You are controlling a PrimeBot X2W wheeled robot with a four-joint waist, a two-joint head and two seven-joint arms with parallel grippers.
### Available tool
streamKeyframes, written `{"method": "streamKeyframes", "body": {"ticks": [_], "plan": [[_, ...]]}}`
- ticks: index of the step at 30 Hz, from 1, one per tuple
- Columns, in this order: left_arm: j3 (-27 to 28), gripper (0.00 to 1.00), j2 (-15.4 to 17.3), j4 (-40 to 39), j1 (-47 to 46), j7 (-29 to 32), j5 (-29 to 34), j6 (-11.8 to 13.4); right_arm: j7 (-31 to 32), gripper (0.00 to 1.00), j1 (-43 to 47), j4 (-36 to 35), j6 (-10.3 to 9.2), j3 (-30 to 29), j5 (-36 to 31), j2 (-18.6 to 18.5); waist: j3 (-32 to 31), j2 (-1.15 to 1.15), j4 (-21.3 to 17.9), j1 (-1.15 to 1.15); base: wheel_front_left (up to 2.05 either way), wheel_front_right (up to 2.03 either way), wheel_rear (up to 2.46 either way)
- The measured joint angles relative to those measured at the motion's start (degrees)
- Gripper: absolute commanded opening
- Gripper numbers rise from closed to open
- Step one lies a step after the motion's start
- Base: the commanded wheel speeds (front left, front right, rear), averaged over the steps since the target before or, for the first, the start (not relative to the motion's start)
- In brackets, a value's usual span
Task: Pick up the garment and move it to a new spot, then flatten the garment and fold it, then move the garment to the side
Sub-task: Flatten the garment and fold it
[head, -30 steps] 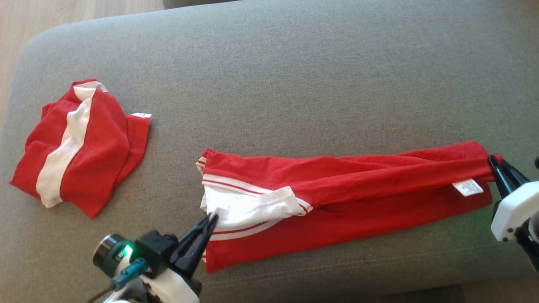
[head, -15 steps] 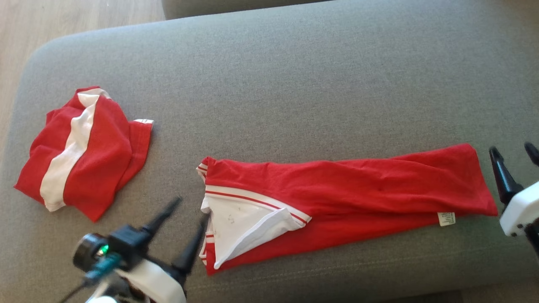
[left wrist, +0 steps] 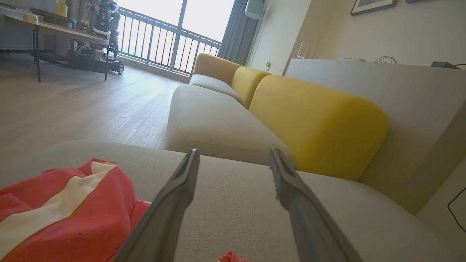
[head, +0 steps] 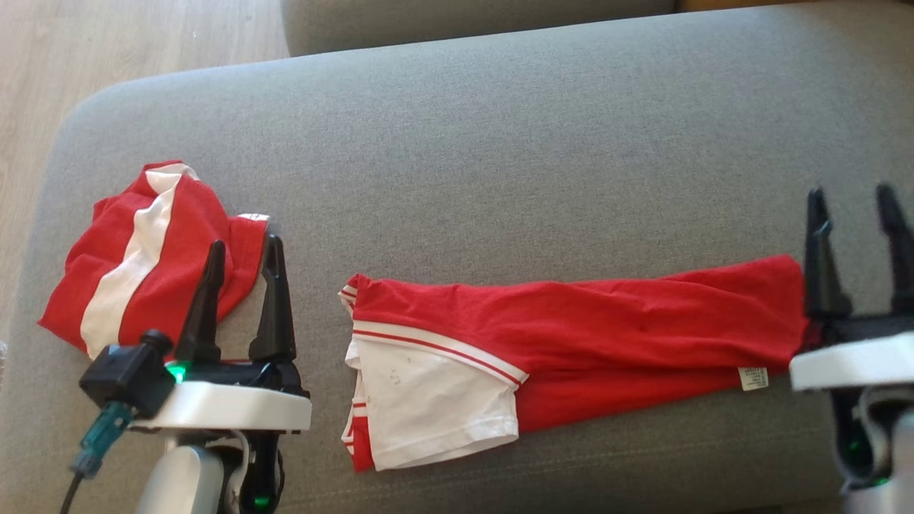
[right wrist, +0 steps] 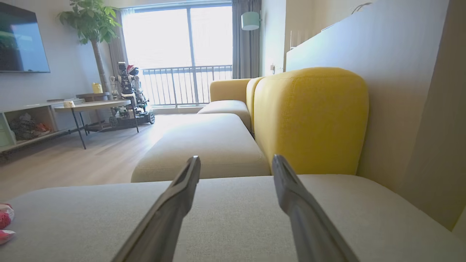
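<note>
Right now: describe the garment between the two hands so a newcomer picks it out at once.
On the grey sofa cushion, look near the front edge. The garment is a long red strip laid left to right, white panel at its left end, small label near its right. Its neighbour at the far left is a compact bundle with one white stripe.

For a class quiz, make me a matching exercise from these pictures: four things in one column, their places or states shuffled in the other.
1 long garment
2 bundled garment
3 left gripper
4 white label

A by the long garment's right end
B open, between the two garments
C stretched along the cushion front
D at the cushion's left end

Pairs: 1-C, 2-D, 3-B, 4-A
</note>
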Motion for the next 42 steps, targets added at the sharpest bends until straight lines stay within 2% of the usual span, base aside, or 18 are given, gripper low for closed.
{"method": "streamKeyframes", "body": {"ticks": [4,10,19,30,42], "plan": [[2.4,1.00,-3.0,0.8,0.5,-0.2,3.0,-1.8,-2.3,1.00,3.5,1.3,0.00,0.0,0.0,2.8,-0.3,0.00,-0.2,0.00,0.00,0.00,0.00],[2.4,1.00,-3.6,1.7,2.8,-0.2,4.7,-3.6,-3.1,1.00,4.7,5.0,0.00,-1.5,-0.4,3.6,0.0,0.00,-0.4,0.00,0.00,0.00,0.00],[1.0,1.00,-3.6,2.6,2.1,-0.2,5.7,-4.5,5.8,1.00,0.7,18.9,-0.01,-9.2,-1.6,4.6,2.9,0.00,-0.4,0.00,0.00,0.00,0.00],[1.7,1.00,-3.7,4.0,0.1,-0.2,7.8,-5.6,7.1,1.00,-6.6,30.8,-0.01,-11.5,-2.5,3.8,5.9,0.00,0.5,0.00,0.00,0.00,0.00],[3.7,1.00,-3.8,3.3,-0.5,-0.2,8.3,-6.4,7.0,1.00,-11.4,39.0,-0.01,-11.0,-2.2,1.6,7.2,0.00,-0.3,0.00,0.00,0.00,0.00]]}}
